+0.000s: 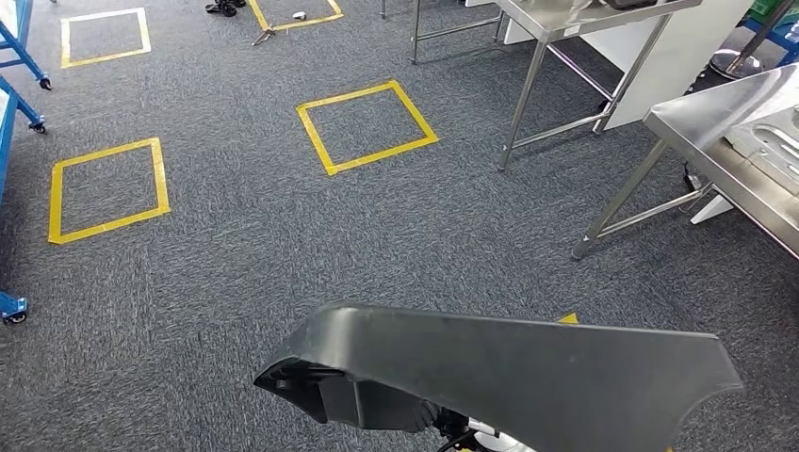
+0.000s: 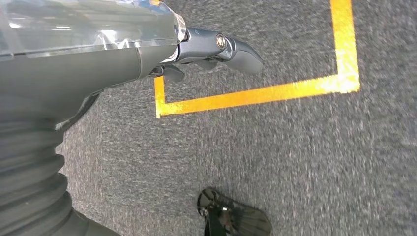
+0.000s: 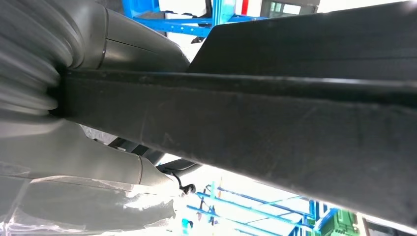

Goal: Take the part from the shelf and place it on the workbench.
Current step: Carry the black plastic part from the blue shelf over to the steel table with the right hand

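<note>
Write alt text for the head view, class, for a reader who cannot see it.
A large dark grey plastic part fills the lower foreground, carried over grey carpet marked with yellow tape squares. Stainless steel workbenches stand at the upper right, and blue frame legs on castors show along the left edge.

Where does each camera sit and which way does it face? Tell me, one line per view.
Head view: high on the body, facing forward and down at carpet, taped squares and workbench; carried part at the bottom.
Left wrist view: behind the left robot hand, facing the carpet.
Right wrist view: behind the right robot hand, which grips the part.
Shared: head and right wrist views show the part; head and left wrist views, carpet and yellow tape.
</note>
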Controlling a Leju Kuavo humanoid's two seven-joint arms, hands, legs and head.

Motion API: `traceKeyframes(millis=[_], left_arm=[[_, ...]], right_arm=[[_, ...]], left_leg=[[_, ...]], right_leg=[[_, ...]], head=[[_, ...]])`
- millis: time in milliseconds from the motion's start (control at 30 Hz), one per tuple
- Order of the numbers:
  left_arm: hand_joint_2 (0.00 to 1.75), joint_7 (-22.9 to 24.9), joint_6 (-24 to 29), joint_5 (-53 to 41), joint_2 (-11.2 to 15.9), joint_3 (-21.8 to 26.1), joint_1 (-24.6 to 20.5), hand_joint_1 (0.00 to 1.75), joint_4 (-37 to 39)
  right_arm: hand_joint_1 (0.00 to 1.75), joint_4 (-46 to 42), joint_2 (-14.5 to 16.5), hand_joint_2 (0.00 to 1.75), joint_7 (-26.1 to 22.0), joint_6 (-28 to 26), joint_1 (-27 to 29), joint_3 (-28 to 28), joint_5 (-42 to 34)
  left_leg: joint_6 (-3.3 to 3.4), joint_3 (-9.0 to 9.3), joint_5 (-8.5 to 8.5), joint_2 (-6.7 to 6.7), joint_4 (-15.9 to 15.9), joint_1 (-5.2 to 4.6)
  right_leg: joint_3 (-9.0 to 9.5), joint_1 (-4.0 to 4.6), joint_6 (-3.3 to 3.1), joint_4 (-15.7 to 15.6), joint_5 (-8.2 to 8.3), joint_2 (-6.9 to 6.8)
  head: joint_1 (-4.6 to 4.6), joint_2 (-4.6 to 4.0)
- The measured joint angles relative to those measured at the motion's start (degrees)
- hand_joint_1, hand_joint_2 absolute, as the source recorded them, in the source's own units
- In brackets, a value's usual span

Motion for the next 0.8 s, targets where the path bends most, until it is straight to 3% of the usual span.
traceKeyframes(millis=[67, 100, 200, 267, 333, 400, 433, 467, 533, 600, 667, 733, 800], left_arm=[[1.75, 0.1, 0.0, -0.1, -0.3, 0.0, -0.1, 0.00, 0.1], [1.75, 0.2, 0.0, -0.1, -0.5, 0.0, -0.1, 0.00, 0.1], [1.75, 0.7, 0.2, -0.1, -0.8, 0.1, -0.2, 0.00, 0.2], [1.75, 0.8, 0.3, 0.1, -1.0, 0.3, -0.4, 0.00, 0.3], [1.75, 0.9, 0.4, 0.5, -1.2, 0.6, -0.4, 0.00, 0.3], [1.75, 0.9, 0.4, 0.7, -1.3, 0.9, -0.3, 0.00, 0.3], [1.75, 0.9, 0.3, 0.8, -1.3, 0.9, -0.3, 0.00, 0.3], [1.75, 0.9, 0.3, 0.8, -1.3, 1.0, -0.2, 0.00, 0.3], [1.75, 0.8, 0.2, 0.8, -1.3, 1.0, -0.3, 0.00, 0.3], [1.75, 0.7, 0.2, 0.8, -1.3, 1.0, -0.3, 0.00, 0.3], [1.75, 0.7, 0.2, 0.9, -1.4, 1.0, -0.4, 0.00, 0.3], [1.75, 0.7, 0.2, 0.9, -1.4, 1.1, -0.5, 0.00, 0.3], [1.75, 0.7, 0.2, 0.9, -1.5, 1.1, -0.6, 0.00, 0.3]], right_arm=[[1.75, -0.2, 0.0, 1.75, 0.2, 0.1, -0.5, 0.0, 0.0], [1.75, -0.3, 0.0, 1.75, 0.3, 0.2, -0.7, 0.0, -0.1], [1.75, -0.3, -0.1, 1.75, 0.8, 0.4, -1.0, 0.1, -0.3], [1.75, -0.5, -0.3, 1.75, 1.5, 0.4, -1.1, 0.1, -0.5], [1.75, -0.6, -0.4, 1.75, 2.0, 0.4, -1.6, 0.2, -0.8], [1.75, -0.6, -0.5, 1.75, 2.4, 0.4, -1.9, 0.3, -1.1], [1.75, -0.6, -0.6, 1.75, 2.6, 0.4, -2.0, 0.4, -1.1], [1.75, -0.6, -0.7, 1.75, 2.6, 0.4, -2.0, 0.4, -1.2], [1.75, -0.6, -0.9, 1.75, 2.7, 0.4, -2.0, 0.5, -1.2], [1.75, -0.6, -1.0, 1.75, 2.7, 0.4, -2.1, 0.6, -1.3], [1.75, -0.6, -1.0, 1.75, 2.7, 0.4, -2.2, 0.6, -1.3], [1.75, -0.6, -1.2, 1.75, 2.7, 0.4, -2.1, 0.7, -1.3], [1.75, -0.6, -1.3, 1.75, 2.7, 0.4, -2.2, 0.7, -1.3]], left_leg=[[-0.45, 0.20, -0.26, 0.75, 0.1, -0.24], [-0.71, 0.26, -0.36, 1.09, 0.1, -0.35], [-1.39, 0.51, -0.48, 2.12, -0.1, -0.44], [-1.83, 0.33, -1.42, 1.47, 0.8, -0.29], [-2.10, -1.82, -4.47, -0.58, 5.8, -0.08], [-2.30, -5.58, -7.75, -1.81, 13.5, -0.04], [-2.39, -6.94, -8.22, -2.01, 16.0, -0.03], [-2.43, -7.33, -7.49, -2.08, 16.3, 0.01], [-2.41, -5.00, -3.22, -2.55, 10.4, 0.19], [-2.25, -1.85, -0.16, -4.32, 3.3, 0.37], [-1.84, -0.86, 0.05, -5.38, 0.9, 0.26], [-1.14, -0.80, 0.25, -4.69, 0.5, 0.21], [-0.29, -0.61, 0.57, -3.77, 0.0, 0.26]], right_leg=[[3.76, 0.55, -0.68, -7.0, 2.05, -1.97], [4.50, 0.82, -0.99, -8.6, 2.21, -2.56], [4.46, 1.10, -1.62, -9.2, 2.18, -1.69], [4.74, 0.83, -2.24, -9.8, 2.51, -0.84], [5.04, 0.58, -2.83, -10.2, 2.73, 0.03], [5.06, 0.61, -3.09, -10.2, 2.73, 1.11], [5.09, 0.62, -3.10, -10.2, 2.71, 1.72], [5.14, 0.61, -3.08, -10.1, 2.70, 2.33], [5.39, 0.53, -2.86, -10.0, 2.56, 3.58], [5.35, 0.55, -2.36, -9.5, 2.30, 4.73], [4.90, 0.49, -1.69, -9.2, 2.30, 5.61], [4.58, 0.28, -0.99, -9.2, 2.38, 6.20], [3.56, 0.26, -0.45, -7.0, 0.91, 4.70]], head=[[0.00, 0.00], [0.00, 0.00], [-0.01, 0.00], [-0.01, 0.00], [-0.01, 0.00], [-0.02, 0.00], [-0.02, 0.00], [-0.02, 0.00], [-0.02, 0.00], [-0.01, 0.00], [-0.01, 0.00], [-0.01, 0.00], [0.00, 0.00]])
